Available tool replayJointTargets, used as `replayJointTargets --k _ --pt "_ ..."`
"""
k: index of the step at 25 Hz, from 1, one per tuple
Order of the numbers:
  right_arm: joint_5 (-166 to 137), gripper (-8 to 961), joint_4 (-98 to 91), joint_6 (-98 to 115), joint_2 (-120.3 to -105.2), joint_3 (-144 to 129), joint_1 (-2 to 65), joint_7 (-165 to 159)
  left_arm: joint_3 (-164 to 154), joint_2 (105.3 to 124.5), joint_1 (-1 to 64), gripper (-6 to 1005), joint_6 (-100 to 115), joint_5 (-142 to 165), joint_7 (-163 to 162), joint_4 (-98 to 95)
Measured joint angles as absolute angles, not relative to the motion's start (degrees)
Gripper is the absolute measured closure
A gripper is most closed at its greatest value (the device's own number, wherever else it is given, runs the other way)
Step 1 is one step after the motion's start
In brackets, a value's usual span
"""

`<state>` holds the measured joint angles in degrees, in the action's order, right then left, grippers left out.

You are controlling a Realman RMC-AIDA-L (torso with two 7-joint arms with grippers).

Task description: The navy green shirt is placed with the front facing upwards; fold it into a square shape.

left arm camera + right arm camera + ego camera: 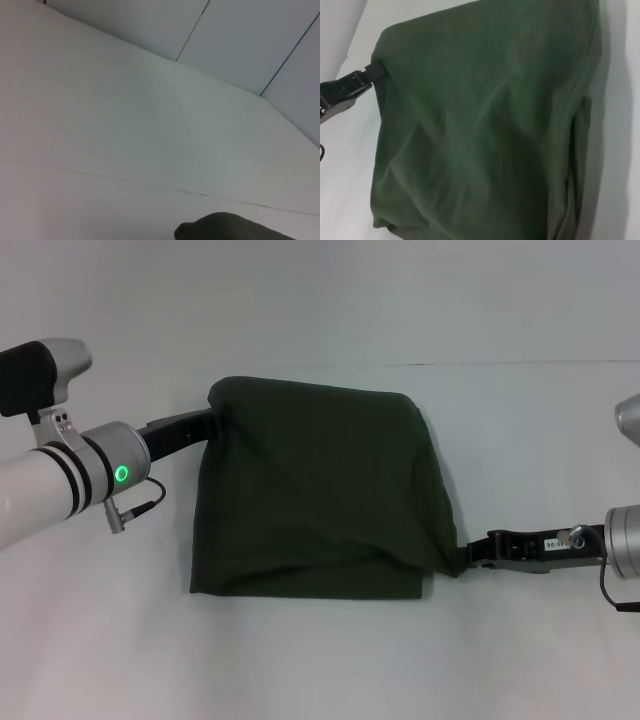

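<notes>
On the white counter (pixel 320 660) lies the shirt (pixel 320 490), folded into a rough square with its plain green side up; no lettering shows. Its far edge bulges and sits raised, and its near edge lies flat in layers.

The left end effector (pixel 207 424) reaches in at the shirt's far left corner, and its tips go under the cloth, which is lifted there. The right wrist view shows the same black fingers (pixel 376 70) meeting the cloth at that corner, closed on a fold of shirt.

The right end effector (pixel 468 554) sits at the shirt's near right corner, low to the counter. The cloth there is drawn out into a small point pinched between its tips.

The left wrist view shows only a dark green hump of shirt above bare counter.
</notes>
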<state>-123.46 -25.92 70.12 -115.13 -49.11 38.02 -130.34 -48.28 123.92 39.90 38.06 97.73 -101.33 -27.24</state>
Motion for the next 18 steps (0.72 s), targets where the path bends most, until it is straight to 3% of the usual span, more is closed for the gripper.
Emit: replayJointTargets --k 5,10,18 --pt "-123.25 922 -25.96 71.52 -115.14 -49.04 37.51 -129.65 -48.24 123.92 39.9 960 38.06 97.73 -101.33 -27.31" --pt "-123.0 915 -26.49 73.88 -114.67 -48.7 36.3 -129.27 -48.26 123.87 39.9 960 38.04 97.74 -101.33 -27.28" --pt "-122.94 904 -26.54 77.04 -112.29 -47.38 34.94 -129.24 -48.43 123.75 39.9 961 37.91 98.33 -101.41 -27.44"
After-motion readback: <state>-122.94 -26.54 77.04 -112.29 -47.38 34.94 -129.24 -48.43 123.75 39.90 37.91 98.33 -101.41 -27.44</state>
